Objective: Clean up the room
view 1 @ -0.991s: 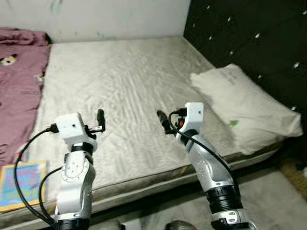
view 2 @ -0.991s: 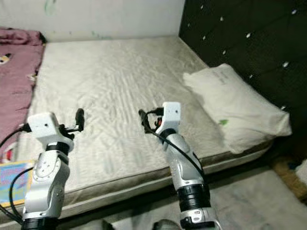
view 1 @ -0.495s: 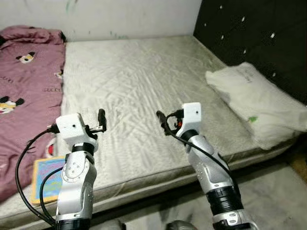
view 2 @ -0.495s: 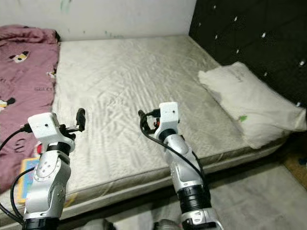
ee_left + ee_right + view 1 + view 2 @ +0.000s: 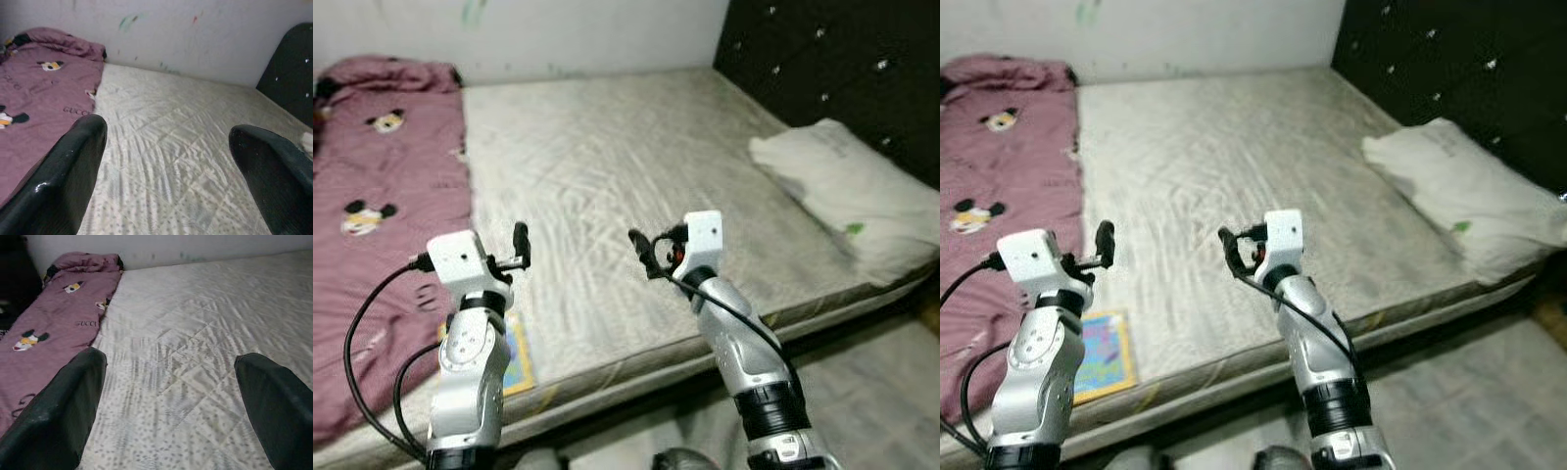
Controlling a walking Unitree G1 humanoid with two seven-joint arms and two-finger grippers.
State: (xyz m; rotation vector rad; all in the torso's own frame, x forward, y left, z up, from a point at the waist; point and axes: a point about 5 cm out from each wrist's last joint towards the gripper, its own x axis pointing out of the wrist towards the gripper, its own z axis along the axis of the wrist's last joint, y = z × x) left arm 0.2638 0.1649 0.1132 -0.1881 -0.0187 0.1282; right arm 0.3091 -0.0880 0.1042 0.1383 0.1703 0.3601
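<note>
Bare mattress spans the room, with a pink blanket bunched at left, a pillow far right and a book at the near edge. Left gripper and right gripper hover spread wide, empty; tidying looks barely begun.

Bed spans the scene ahead, wall behind it at 12 o'clock. Headboard stands along the bed's side at 2 o'clock, pillow lying on the bed just before it. Blanket lies on the bed from 9 to 11 o'clock. Book lies on the bed's near edge at 8 o'clock, just beside the blanket. Floor runs below the bed at 4 o'clock.
</note>
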